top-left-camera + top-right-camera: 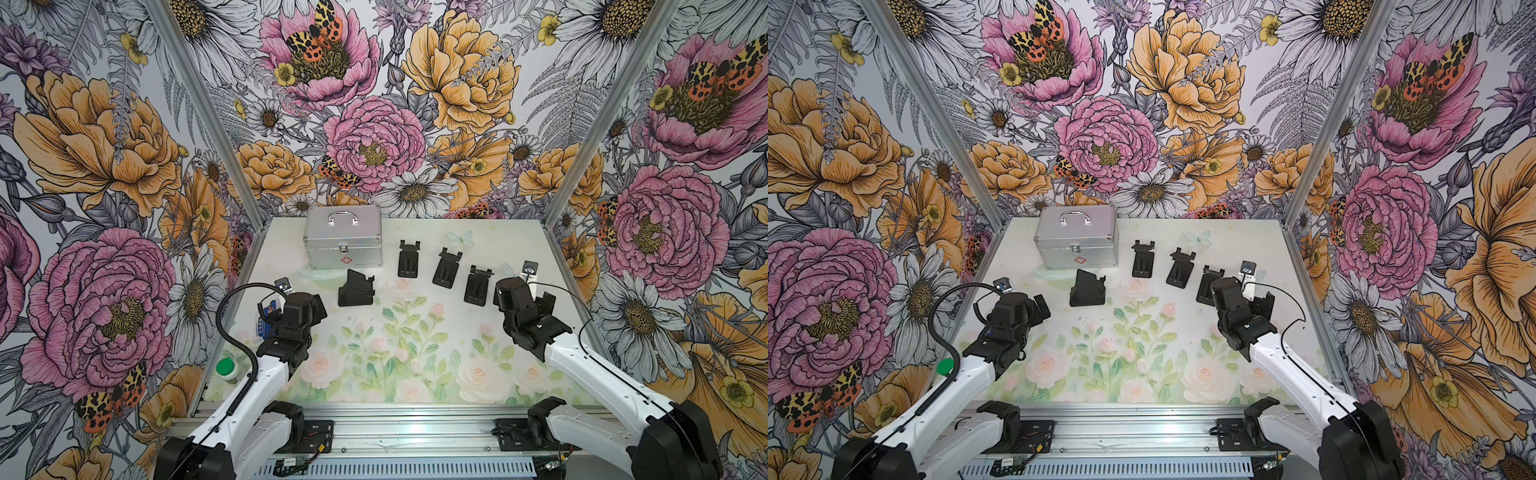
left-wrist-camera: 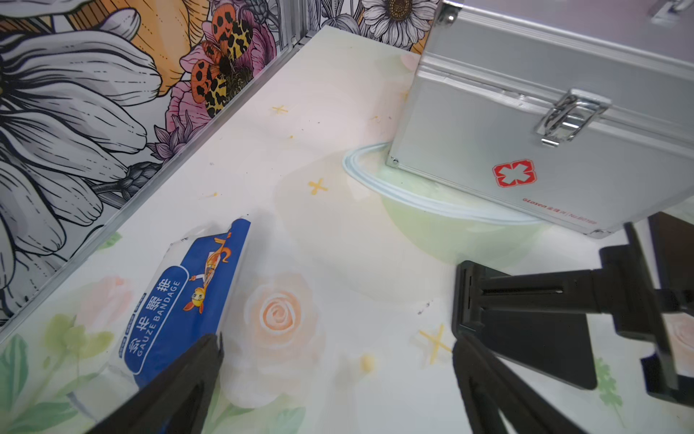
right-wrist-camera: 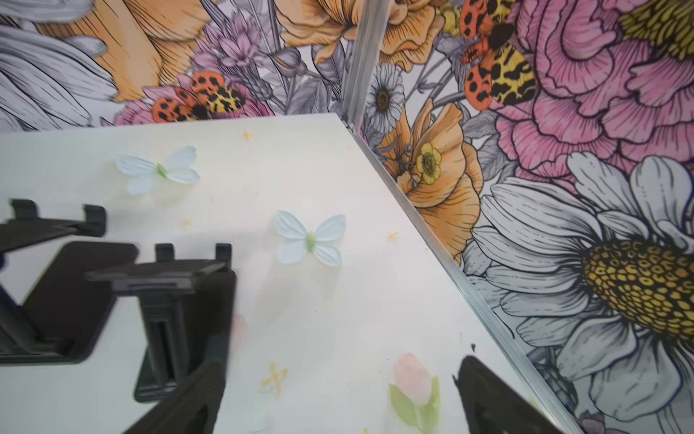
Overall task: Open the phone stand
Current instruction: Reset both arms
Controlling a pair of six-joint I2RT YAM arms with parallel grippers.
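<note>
Folded phone stands (image 1: 408, 259) lie flat, hooked ends pointing rearward.

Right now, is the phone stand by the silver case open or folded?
Open. The phone stand sits propped as a wedge, plate raised off its base; the next stand lies flat.

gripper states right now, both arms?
Left gripper: open, holding nothing.
Right gripper: open, holding nothing.

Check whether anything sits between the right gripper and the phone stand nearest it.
Nothing visible does. The right gripper, jaws open, hangs right beside that phone stand, with only bare table between them.
</note>
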